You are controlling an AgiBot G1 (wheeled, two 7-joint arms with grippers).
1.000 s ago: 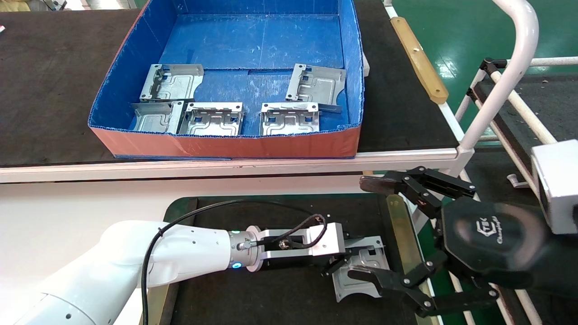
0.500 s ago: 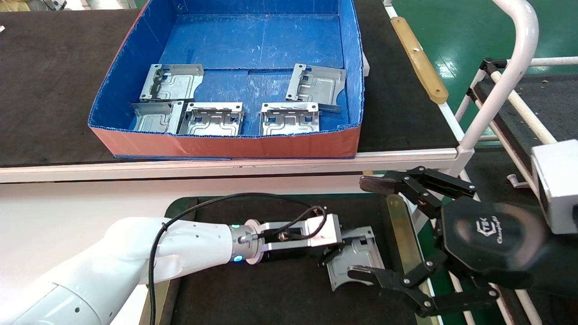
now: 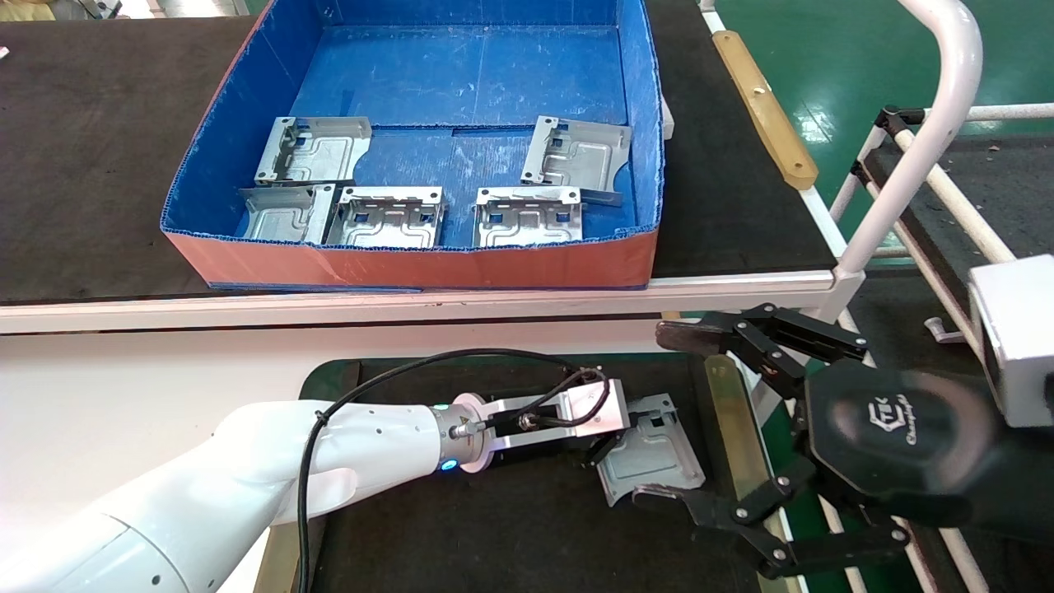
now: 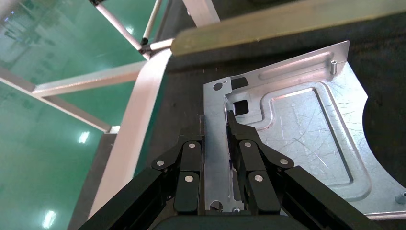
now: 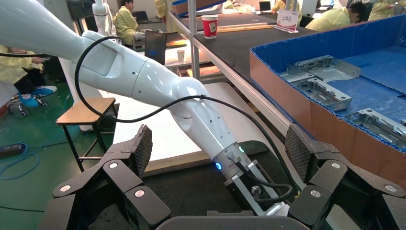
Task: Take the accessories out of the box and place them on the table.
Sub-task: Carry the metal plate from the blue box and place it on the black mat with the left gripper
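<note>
My left gripper (image 3: 611, 447) (image 4: 218, 120) is low over the dark table (image 3: 494, 527), shut on the bent edge of one silver accessory plate (image 3: 655, 465) (image 4: 306, 143). The plate is tilted close to the mat, and I cannot tell whether it touches. Several more accessories (image 3: 387, 218) lie in the front half of the blue box (image 3: 412, 265) on the bench behind. My right gripper (image 3: 665, 416) (image 5: 218, 153) hangs open beside the table's right edge, one finger reaching over the held plate, with nothing between its pads.
A brass-coloured strip (image 3: 729, 428) and a green rim edge the table on the right. The bench's white front edge (image 3: 412, 309) runs between box and table. White frame tubes (image 3: 939, 123) stand at the right. A red cup (image 5: 209, 25) sits on a far bench.
The left gripper has carried the plate farther from me across the table and turned it, so the plate now points more to the right. The right gripper has stayed put.
</note>
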